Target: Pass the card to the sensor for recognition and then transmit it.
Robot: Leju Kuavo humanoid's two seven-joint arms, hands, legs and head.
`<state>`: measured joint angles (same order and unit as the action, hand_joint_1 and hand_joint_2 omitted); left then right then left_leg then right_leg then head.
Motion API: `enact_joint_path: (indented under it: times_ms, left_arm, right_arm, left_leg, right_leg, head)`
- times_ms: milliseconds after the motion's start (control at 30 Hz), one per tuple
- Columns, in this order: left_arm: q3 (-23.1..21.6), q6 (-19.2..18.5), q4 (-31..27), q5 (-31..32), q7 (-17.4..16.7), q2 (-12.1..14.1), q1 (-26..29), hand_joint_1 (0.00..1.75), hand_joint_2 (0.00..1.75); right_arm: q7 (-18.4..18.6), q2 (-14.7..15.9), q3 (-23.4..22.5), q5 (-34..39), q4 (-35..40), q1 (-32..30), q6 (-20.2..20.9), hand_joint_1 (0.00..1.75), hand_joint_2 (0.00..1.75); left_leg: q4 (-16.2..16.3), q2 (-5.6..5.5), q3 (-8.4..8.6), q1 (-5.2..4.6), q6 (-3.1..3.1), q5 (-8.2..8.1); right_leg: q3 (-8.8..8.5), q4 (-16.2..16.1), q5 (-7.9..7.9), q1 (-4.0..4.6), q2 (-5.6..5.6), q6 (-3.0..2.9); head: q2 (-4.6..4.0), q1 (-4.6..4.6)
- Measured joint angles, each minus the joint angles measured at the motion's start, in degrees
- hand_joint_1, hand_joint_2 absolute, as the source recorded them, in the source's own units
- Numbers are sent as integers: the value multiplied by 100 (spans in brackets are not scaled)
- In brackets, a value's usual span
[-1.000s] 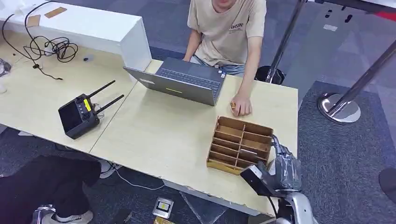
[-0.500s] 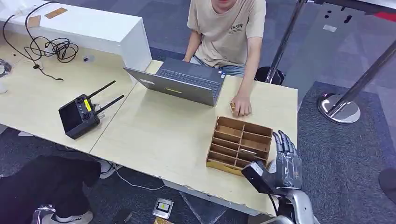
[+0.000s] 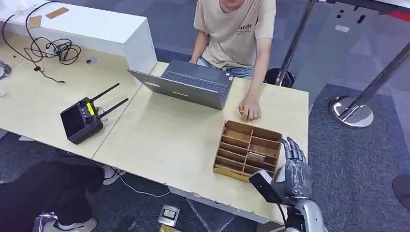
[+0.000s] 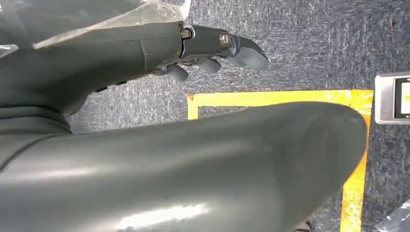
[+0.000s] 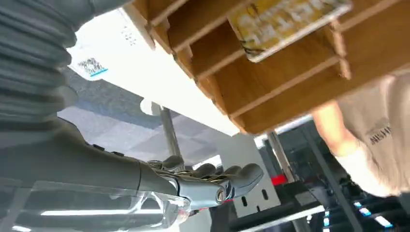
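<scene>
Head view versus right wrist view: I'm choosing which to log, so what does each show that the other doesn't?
Head view alone: the laptop, the black controller and much of the table's top. Right wrist view alone: the yellow printed face of a card lying in a compartment. Both: the wooden organizer, the right hand beside it, holding nothing, and the person.

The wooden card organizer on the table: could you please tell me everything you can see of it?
The wooden card organizer is a flat, light-brown tray split by thin partitions into two columns of narrow slots. It lies on the pale table near its right front corner, in front of the person's resting hand. One slot on its right side holds a card with a yellowish printed face, lying tilted. The right hand hovers beside its right edge, fingers spread, holding nothing.
</scene>
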<state>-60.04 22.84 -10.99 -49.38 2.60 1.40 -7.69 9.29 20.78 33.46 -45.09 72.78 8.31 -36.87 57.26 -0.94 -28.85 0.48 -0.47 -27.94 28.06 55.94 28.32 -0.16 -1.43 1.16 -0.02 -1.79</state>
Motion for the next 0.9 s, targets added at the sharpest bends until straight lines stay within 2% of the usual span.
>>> enact_joint_path:
  times_ms: [33,67,333,700,733,800,833,900]
  left_arm:
    - [0,0,0,2,2,0,-1,0,0]
    - [0,0,0,7,2,0,0,0,0]
    - [0,15,0,31,2,2,2,0,0]
    - [0,17,0,26,2,2,6,0,0]
    - [0,17,0,26,2,2,6,0,0]
    - [0,17,0,33,2,2,5,0,0]
    - [0,15,0,37,2,2,5,0,0]
    - [0,15,0,44,2,2,5,0,0]
  right_arm:
    - [17,9,-11,2,86,-15,-2,0,0]
    - [26,15,-37,22,179,-30,-9,0,175]
    - [-66,37,-192,85,645,-109,-42,0,175]
    - [-136,37,-275,105,840,-139,-29,0,175]
    - [-158,37,-275,107,840,-139,-15,0,0]
    - [-184,33,-275,125,840,-138,22,0,0]
    - [-203,33,-273,125,837,-138,35,0,175]
    - [-234,29,-267,118,837,-136,74,0,175]
  left_leg:
    - [0,0,-2,0,0,0]
    - [0,0,-4,0,0,0]
    - [0,-1,-6,0,0,0]
    - [0,-1,-7,0,0,0]
    - [0,-1,-8,0,0,0]
    - [0,-1,-8,0,0,0]
    - [0,-1,-9,0,0,0]
    - [-1,-1,-12,0,0,0]
  right_leg:
    - [2,0,0,0,0,0]
    - [4,0,0,0,0,0]
    - [7,0,0,0,0,0]
    - [7,0,1,0,0,-1]
    - [7,0,1,0,0,-1]
    - [8,0,1,0,0,-1]
    - [8,0,1,0,0,-1]
    - [10,0,1,0,0,-1]
  head:
    - [0,2]
    - [0,0]
    - [0,2]
    - [0,2]
    - [0,2]
    - [0,2]
    - [0,0]
    - [0,0]
